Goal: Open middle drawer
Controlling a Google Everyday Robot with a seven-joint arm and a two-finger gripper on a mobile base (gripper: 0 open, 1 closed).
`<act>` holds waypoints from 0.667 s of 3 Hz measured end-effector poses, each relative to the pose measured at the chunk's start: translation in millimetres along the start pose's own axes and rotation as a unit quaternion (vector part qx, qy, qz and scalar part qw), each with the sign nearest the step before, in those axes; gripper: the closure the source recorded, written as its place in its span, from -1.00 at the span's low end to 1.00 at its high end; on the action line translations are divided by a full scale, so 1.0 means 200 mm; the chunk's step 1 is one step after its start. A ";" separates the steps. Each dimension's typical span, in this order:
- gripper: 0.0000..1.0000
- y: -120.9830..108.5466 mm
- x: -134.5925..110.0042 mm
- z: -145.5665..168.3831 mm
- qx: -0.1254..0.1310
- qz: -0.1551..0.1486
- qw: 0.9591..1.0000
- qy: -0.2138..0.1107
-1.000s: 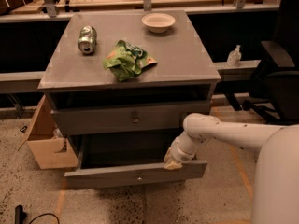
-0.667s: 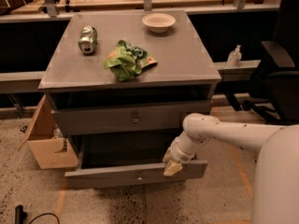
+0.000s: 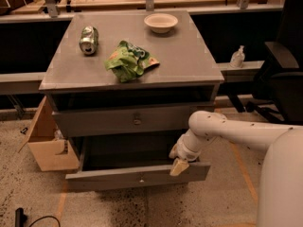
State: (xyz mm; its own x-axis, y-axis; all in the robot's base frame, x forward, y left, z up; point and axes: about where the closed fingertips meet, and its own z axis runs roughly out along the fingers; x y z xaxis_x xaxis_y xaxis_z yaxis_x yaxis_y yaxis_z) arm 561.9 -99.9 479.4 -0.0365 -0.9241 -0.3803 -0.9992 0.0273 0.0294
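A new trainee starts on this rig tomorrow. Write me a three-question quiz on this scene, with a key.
1. True or false: the middle drawer stands pulled out from the cabinet.
2. Where is the gripper?
A) at the knob of the drawer above
B) at the top edge of the middle drawer's front, right of its knob
C) down on the floor
3. Fill in: left of the green bag on the cabinet top, a ____ lies on its side.

Key
1. True
2. B
3. can
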 end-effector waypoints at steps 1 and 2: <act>0.39 -0.03 0.04 -0.01 0.025 0.001 1.000 0.012; 0.87 -0.12 0.06 0.00 0.061 -0.007 0.998 0.023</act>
State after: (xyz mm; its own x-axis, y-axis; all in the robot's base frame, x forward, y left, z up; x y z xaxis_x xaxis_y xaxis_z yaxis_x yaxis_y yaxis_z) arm 585.7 -112.6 474.2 -0.0237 -0.9416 -0.3360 -0.9944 0.0569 -0.0893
